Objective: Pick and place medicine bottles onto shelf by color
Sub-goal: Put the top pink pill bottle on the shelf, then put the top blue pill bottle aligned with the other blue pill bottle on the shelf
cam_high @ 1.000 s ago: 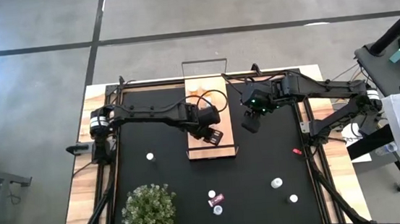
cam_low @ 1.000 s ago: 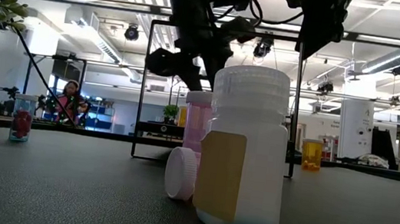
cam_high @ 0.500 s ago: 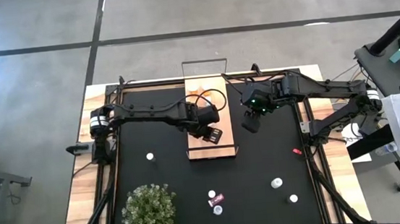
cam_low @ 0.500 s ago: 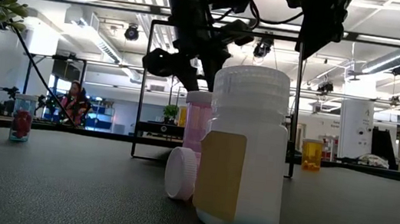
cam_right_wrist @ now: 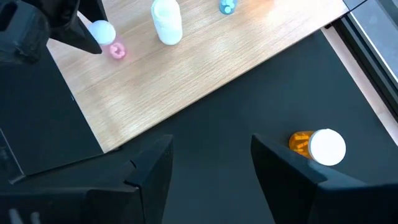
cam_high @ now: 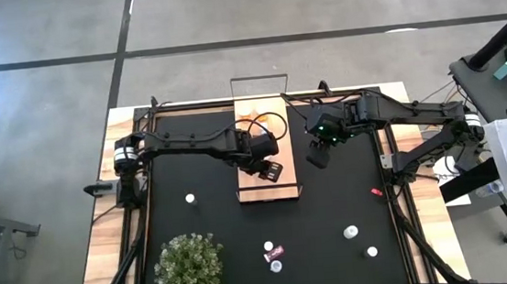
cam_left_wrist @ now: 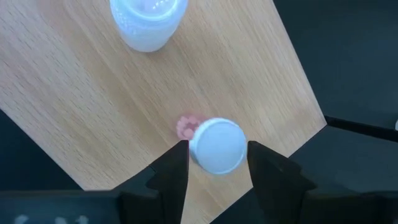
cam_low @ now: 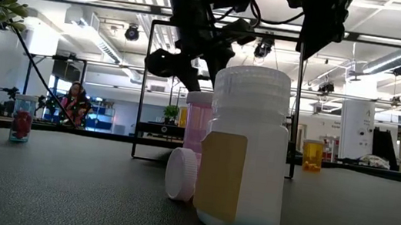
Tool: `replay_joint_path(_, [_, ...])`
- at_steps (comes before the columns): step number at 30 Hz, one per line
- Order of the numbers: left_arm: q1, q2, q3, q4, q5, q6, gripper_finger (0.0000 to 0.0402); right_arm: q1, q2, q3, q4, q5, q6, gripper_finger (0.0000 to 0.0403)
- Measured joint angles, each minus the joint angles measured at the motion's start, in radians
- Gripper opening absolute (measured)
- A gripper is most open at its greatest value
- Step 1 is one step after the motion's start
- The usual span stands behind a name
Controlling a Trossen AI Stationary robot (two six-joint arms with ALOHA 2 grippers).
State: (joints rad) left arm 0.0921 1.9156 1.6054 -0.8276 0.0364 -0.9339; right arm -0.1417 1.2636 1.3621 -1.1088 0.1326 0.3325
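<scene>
The pink bottle (cam_left_wrist: 214,145), clamped in the left gripper (cam_left_wrist: 214,163) near the shelf (cam_left_wrist: 93,106) end edge, should be lowered upright before release (right gripper (cam_right_wrist: 208,163) waits parted, empty).

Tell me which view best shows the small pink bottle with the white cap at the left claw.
The left wrist view: the small pink bottle with the white cap sits on the light wood shelf between the left claw fingers. The right wrist view shows it farther off; the high and low views hide it.
</scene>
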Motion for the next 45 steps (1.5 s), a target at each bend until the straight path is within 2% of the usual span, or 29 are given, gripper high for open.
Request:
replay_joint_path(23, [0.015, -0.002, -0.001, 0.078, -0.021, 0.051, 0.0148, 0.000, 0.000, 0.000, 0.000, 0.000, 0.000, 0.0206])
replay_joint_path(30, [0.024, -0.062, -0.002, 0.075, -0.015, 0.061, 0.0148, 0.000, 0.000, 0.000, 0.000, 0.000, 0.000, 0.0206])
replay_joint_path(41, [0.051, -0.202, -0.002, -0.056, -0.059, 0.159, 0.0149, 0.000, 0.000, 0.000, 0.000, 0.000, 0.000, 0.0206])
replay_joint_path(45, [0.051, -0.245, -0.002, -0.153, -0.077, 0.158, 0.0168, 0.000, 0.000, 0.000, 0.001, 0.000, 0.000, 0.0206])
